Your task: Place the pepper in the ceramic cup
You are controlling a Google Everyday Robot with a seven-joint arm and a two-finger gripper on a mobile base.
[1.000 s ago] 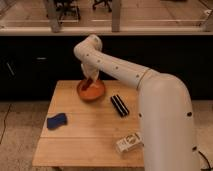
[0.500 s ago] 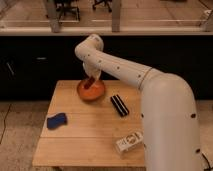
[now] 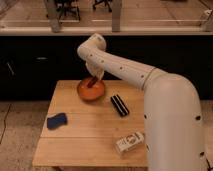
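My gripper [image 3: 93, 80] is at the far side of the wooden table [image 3: 90, 135], just over the round orange bowl [image 3: 91, 90]. It is shut on the pepper [image 3: 91, 83], a small reddish-brown elongated piece that hangs tilted over the bowl's inside. The arm comes in from the lower right and bends down to the bowl. The white ceramic cup does not show; it may be hidden behind the gripper and arm.
A black rectangular object [image 3: 119, 105] lies right of the bowl. A blue sponge [image 3: 56, 120] lies at the left. A white labelled carton [image 3: 129, 143] lies near the front right edge. A dark counter stands behind the table.
The gripper has stayed over the orange bowl and shifted only slightly. The pepper shows more plainly at its tip now.
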